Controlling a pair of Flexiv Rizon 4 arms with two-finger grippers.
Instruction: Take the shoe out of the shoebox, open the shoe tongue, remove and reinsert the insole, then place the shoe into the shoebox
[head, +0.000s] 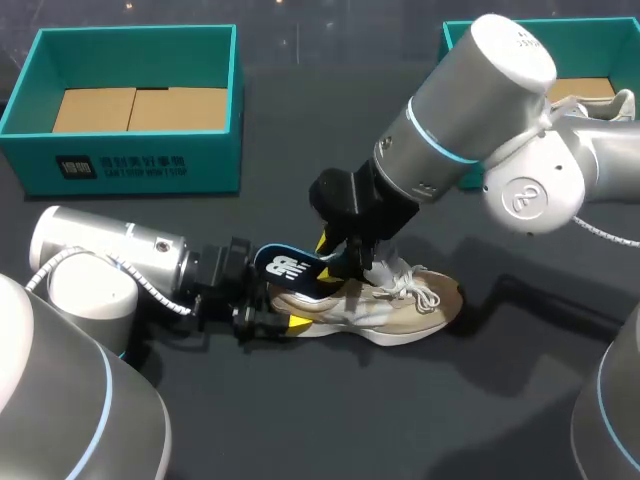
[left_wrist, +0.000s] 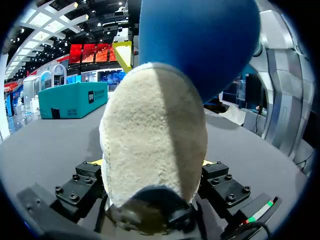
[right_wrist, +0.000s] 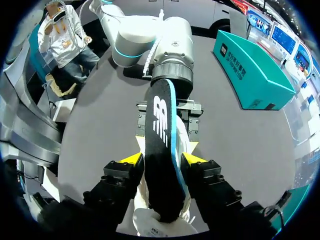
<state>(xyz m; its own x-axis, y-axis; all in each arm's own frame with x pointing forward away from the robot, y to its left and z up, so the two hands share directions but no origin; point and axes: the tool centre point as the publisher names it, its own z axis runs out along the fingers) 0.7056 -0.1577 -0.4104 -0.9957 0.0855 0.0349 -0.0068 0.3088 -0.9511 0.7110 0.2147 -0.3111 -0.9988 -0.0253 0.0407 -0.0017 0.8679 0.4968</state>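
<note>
A beige shoe (head: 395, 312) with white laces lies on its sole mid-table, toe to the right. Its dark insole (head: 288, 267), blue beneath, sticks up out of the heel opening and slants back over my left gripper (head: 275, 315). That gripper is shut on the shoe's heel (left_wrist: 152, 150), whose pale back sits between the fingers (left_wrist: 95, 163). My right gripper (head: 345, 262) hangs over the shoe's opening. In its wrist view the insole (right_wrist: 162, 150) runs between the yellow fingertips (right_wrist: 131, 159), which stand open close along its two edges.
A teal shoebox (head: 130, 150) with a cardboard floor stands at the back left. A second teal box (head: 458, 40) at the back right holds another pale shoe (head: 610, 100). Dark bare table lies in front of the shoe.
</note>
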